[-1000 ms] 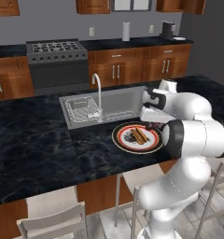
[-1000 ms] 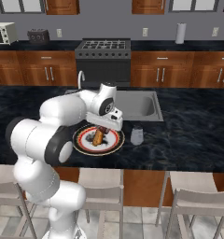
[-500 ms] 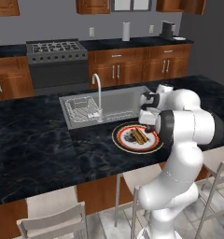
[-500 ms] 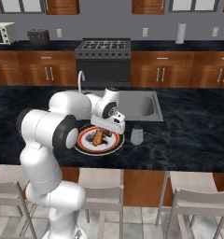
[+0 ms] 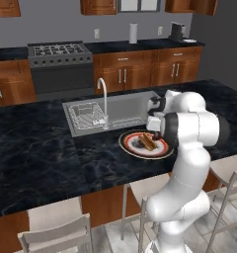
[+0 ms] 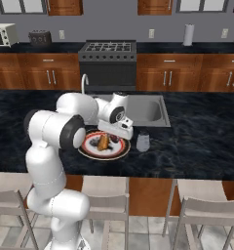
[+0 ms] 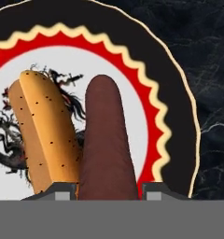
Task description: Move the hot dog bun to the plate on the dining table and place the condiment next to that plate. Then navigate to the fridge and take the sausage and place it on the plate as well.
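The red-and-black rimmed plate (image 7: 174, 107) lies on the black marbled dining table (image 6: 197, 141), near its front edge beside the sink. The tan hot dog bun (image 7: 44, 126) rests on the plate's white centre. Right beside it is the dark red-brown sausage (image 7: 107, 140), with my gripper (image 7: 108, 192) shut on its near end, a fingertip against each side. In the right base view my gripper (image 6: 117, 133) hangs low over the plate (image 6: 89, 151), with the bun (image 6: 103, 142) under it. The greyish condiment (image 6: 143, 142) stands upright on the table just right of the plate.
The steel sink (image 6: 148, 110) with its faucet (image 5: 103, 99) and a dish rack (image 5: 86, 116) lies just behind the plate. Pale stools (image 6: 206, 217) stand along the table's front. A stove (image 6: 108, 61) and wood cabinets line the back wall.
The arm's elbow has swung inward and upward while the hand stays low over the plate. The grip on the sausage is unchanged.
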